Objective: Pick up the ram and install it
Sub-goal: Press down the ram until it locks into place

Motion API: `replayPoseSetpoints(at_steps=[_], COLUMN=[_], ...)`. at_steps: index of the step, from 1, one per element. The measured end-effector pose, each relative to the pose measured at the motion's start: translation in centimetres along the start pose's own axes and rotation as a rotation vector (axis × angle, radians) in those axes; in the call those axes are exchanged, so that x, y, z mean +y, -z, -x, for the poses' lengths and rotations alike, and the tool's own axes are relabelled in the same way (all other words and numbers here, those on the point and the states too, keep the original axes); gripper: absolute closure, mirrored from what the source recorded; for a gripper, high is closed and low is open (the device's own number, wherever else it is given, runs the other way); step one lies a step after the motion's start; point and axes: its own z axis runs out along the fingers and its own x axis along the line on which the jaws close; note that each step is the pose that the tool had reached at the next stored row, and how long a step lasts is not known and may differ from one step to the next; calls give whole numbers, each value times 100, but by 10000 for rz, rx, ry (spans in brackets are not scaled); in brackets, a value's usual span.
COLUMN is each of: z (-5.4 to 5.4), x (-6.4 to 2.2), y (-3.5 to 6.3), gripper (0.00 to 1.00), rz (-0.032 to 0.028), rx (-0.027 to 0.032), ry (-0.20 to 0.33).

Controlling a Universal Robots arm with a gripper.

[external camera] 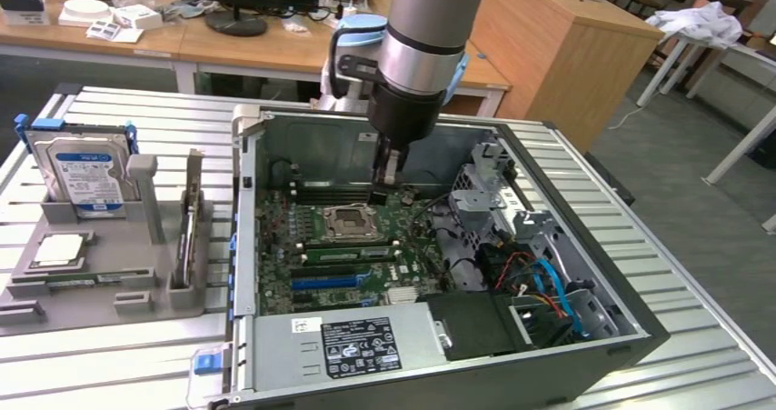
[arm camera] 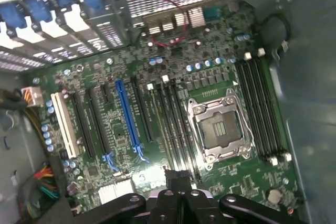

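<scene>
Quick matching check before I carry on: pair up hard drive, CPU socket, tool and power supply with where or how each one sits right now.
1. hard drive
2. CPU socket
3. tool
4. power supply

A. shut, lowered into the case over the motherboard
B. upright in the grey holder outside the case
C. on the motherboard, empty
D. in the case, black label on top

Pairs: 1-B, 2-C, 3-A, 4-D

**A robotics lab workbench**

An open computer case (external camera: 437,274) lies on a ribbed metal table (external camera: 122,374) beneath a robot arm (external camera: 419,55). Wooden desks (external camera: 243,51) behind carry a monitor stand (external camera: 236,21) and small boxes (external camera: 115,19); a grey fixture (external camera: 104,274) holds a hard drive (external camera: 83,175)
</scene>
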Motion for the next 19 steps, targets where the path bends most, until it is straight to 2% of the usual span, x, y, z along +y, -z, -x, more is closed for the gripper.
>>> replayPoseSetpoints(at_steps=[19], z=[-1], x=[2], y=[-4], gripper=[89], rz=[-159], rx=[-17], ry=[-2856])
